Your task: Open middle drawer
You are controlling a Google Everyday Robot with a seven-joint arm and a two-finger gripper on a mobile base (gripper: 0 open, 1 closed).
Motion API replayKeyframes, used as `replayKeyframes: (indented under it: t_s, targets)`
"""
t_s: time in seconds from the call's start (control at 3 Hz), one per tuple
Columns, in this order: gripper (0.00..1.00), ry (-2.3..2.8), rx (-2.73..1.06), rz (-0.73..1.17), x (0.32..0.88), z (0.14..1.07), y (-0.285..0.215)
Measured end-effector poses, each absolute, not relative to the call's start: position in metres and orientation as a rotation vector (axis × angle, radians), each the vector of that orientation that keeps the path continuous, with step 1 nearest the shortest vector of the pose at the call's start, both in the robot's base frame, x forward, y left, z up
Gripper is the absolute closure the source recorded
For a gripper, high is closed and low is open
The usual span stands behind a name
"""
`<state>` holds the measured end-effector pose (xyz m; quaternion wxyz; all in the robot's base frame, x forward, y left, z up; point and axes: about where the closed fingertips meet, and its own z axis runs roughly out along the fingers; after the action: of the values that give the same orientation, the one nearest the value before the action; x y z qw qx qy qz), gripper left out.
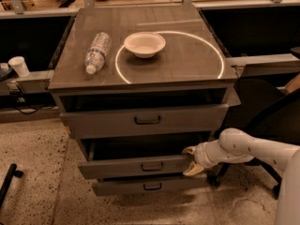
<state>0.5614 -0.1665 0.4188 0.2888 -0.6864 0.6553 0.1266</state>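
Hand [191, 161] at 4 o'clock, fingers spread across right end of middle drawer [136, 167]; drawer part-open at 6 o'clock, inside dark, I can't read contents. Bowl [144, 43] on table [192, 60] empty.

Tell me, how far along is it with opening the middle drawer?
Done: the grey metal middle drawer with the small black loop handle stands partly pulled out, its dark inside showing. In hand: the white gripper is at the drawer's right end. Left: perhaps a further pull, then letting go.
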Motion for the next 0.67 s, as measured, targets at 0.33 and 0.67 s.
replayKeyframes:
  t_s: [0.33, 0.67]
  targets:
    - [0.12, 1.749, -1.833, 0.338, 0.5614, 0.4197, -0.1664]
    - [0.0, 1.749, -1.833, 0.338, 0.5613, 0.4196, -0.1663]
